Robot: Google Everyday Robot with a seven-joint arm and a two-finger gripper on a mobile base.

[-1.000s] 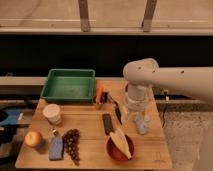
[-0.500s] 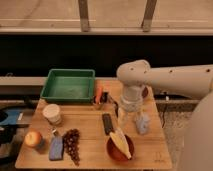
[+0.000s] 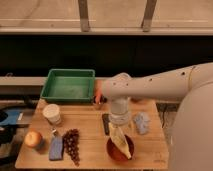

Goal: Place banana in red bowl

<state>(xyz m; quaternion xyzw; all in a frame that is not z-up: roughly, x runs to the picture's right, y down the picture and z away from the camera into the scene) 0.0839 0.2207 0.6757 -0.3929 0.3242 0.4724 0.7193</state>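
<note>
- The red bowl (image 3: 111, 152) sits near the front edge of the tabletop (image 3: 90, 111).
- The banana (image 3: 122, 144) lies in that bowl, its upper end tilted up over the back rim.
- The end effector (image 3: 119, 127) hangs just above the bowl's back rim, right at the banana's upper end; its fingers are apart.
- A black bar (image 3: 105, 123) lies just behind-left of the bowl.
- Grapes (image 3: 72, 145) lie to its left, with a cup (image 3: 52, 114) farther back-left.
- A green tray (image 3: 68, 84) lies well behind the bowl.
</note>
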